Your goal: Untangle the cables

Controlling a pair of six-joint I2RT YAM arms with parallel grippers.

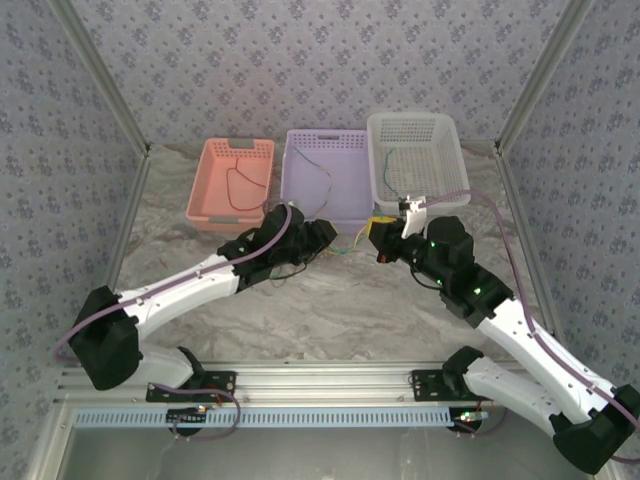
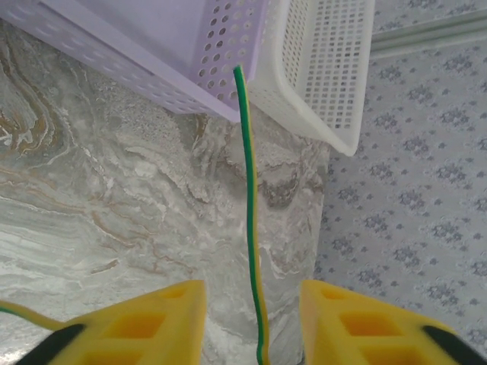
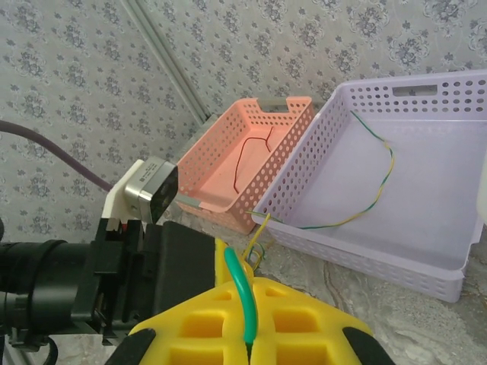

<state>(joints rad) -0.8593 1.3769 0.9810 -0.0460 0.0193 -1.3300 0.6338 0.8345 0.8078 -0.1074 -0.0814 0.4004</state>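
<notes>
A thin green-and-yellow cable [image 2: 249, 198] runs straight up between the yellow fingers [image 2: 163, 319] of my left gripper [image 2: 253, 308]. The jaws stand apart, with a gap on both sides of the wire. My right gripper [image 3: 249, 293] is shut on a green cable [image 3: 245, 293] that arches out of its closed fingers. Just beyond it, a small knot of yellow and green cables [image 3: 259, 247] hangs above the table. Seen from above, the left gripper [image 1: 322, 238] and right gripper [image 1: 380, 238] face each other closely, with the loose cables [image 1: 350, 246] between them.
Three baskets stand in a row at the back: pink [image 1: 215, 170] with a dark cable, purple [image 1: 300, 170] with a green-yellow cable [image 3: 377, 179], white [image 1: 440, 150] with a green one. The left arm's black wrist and camera [image 3: 148, 190] sit close to the right gripper.
</notes>
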